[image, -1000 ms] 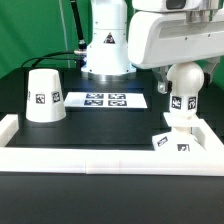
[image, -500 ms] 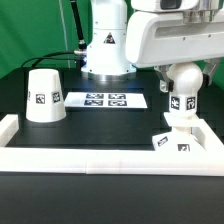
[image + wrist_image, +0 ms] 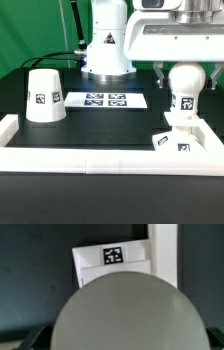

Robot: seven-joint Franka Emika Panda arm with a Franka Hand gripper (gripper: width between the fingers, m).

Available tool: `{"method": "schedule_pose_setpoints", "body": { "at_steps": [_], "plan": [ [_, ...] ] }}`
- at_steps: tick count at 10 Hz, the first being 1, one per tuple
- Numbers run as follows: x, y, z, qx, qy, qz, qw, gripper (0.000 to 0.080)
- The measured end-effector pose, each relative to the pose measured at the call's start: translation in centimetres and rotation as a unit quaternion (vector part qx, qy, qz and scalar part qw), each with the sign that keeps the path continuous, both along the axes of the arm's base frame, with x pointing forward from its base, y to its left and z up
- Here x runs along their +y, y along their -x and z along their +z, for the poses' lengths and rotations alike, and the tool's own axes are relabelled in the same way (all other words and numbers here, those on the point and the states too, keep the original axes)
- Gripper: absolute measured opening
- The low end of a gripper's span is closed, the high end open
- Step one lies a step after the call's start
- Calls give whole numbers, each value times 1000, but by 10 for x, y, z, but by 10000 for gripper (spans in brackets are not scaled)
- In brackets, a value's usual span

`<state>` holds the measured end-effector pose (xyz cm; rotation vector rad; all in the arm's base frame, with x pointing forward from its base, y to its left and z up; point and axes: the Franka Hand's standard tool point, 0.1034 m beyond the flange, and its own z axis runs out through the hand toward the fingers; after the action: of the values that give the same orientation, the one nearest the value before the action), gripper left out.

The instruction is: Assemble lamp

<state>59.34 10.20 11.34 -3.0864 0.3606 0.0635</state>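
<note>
The round white bulb [image 3: 186,88] stands upright on its stem in the small blocky base [image 3: 172,141] at the exterior view's right. My gripper [image 3: 188,78] hangs over it, one dark finger on each side of the bulb's upper half, shut on it. In the wrist view the bulb [image 3: 125,314] fills the space between my fingers, and the tagged base [image 3: 112,259] shows beyond it. The cone-shaped shade [image 3: 43,96] stands alone at the exterior view's left, wide end down.
The marker board [image 3: 105,100] lies flat mid-table. A white wall [image 3: 100,158] runs along the front and both sides; the base sits close to its right corner [image 3: 165,246]. The robot pedestal [image 3: 107,50] stands at the back.
My hand has turned about its vertical axis and now faces the camera squarely. The bulb's tag has swung toward the exterior view's left with it. Shade and base have not moved.
</note>
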Motion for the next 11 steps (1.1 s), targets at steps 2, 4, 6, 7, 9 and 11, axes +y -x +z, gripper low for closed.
{"method": "schedule_pose_setpoints", "body": {
  "at_steps": [2,4,6,7,9,11],
  "plan": [
    [-3,-4,0,4,-3,-81,997,577],
    [-5,-7,-1,7,-7,-167,986,579],
    [-4,-4,-1,23,-4,-265,964,579],
    [-4,-3,-1,27,-1,-305,952,579],
    [-6,-4,-1,28,0,-342,939,579],
    [-4,-4,-1,28,0,-359,933,603]
  ]
}}
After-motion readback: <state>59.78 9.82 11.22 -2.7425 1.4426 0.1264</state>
